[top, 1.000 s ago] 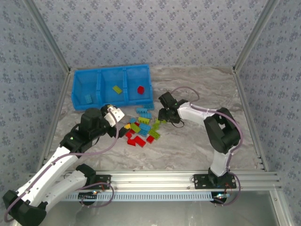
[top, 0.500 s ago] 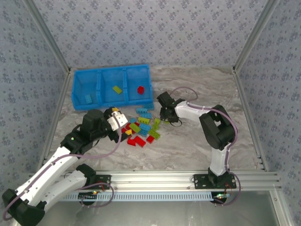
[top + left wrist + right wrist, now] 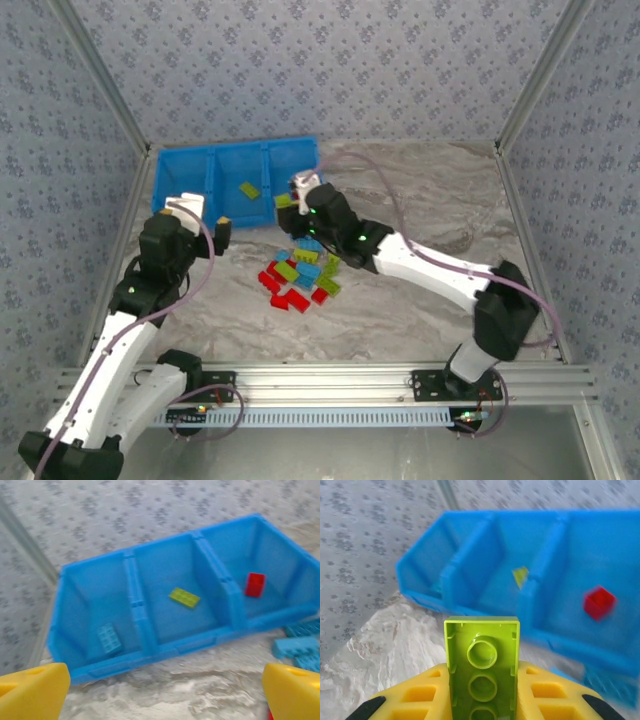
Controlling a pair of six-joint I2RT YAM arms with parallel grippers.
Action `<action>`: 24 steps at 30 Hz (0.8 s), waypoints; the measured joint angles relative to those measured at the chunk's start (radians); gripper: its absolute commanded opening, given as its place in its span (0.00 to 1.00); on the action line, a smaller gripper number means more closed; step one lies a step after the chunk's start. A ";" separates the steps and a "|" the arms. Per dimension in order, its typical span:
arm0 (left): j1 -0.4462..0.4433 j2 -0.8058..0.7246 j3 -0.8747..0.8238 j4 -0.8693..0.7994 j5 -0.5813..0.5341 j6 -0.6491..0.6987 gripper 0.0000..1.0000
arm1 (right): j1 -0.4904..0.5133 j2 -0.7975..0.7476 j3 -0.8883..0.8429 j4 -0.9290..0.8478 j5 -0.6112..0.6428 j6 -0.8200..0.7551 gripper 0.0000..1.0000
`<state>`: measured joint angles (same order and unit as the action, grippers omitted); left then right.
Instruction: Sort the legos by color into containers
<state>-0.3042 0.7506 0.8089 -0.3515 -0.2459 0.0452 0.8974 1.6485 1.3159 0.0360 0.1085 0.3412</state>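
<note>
My right hand (image 3: 481, 692) pinches a green brick (image 3: 481, 650) by its long sides, tray (image 3: 470, 565) just ahead. I judge it light, stiff and slick. My left hand (image 3: 162, 692) gapes wide, empty.

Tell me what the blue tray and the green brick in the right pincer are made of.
Blue tray: probably moulded plastic, faintly glossy; thin walls, even colour. Green brick in the right pincer: hard shiny plastic, going by crisp edges and glints.
</note>
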 measured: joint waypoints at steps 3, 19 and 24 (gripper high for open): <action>0.010 -0.011 0.000 -0.004 -0.039 -0.013 0.99 | -0.008 0.173 0.140 0.046 -0.016 -0.086 0.23; 0.010 -0.028 0.000 -0.003 -0.061 -0.001 0.99 | -0.081 0.743 0.785 -0.155 -0.045 -0.303 0.52; 0.010 -0.010 0.000 -0.004 -0.061 0.010 0.99 | -0.079 0.666 0.674 -0.174 -0.046 -0.313 0.52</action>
<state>-0.2943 0.7410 0.8085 -0.3553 -0.3065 0.0547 0.8188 2.3142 1.9896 -0.1379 0.0628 0.0284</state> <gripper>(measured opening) 0.993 0.518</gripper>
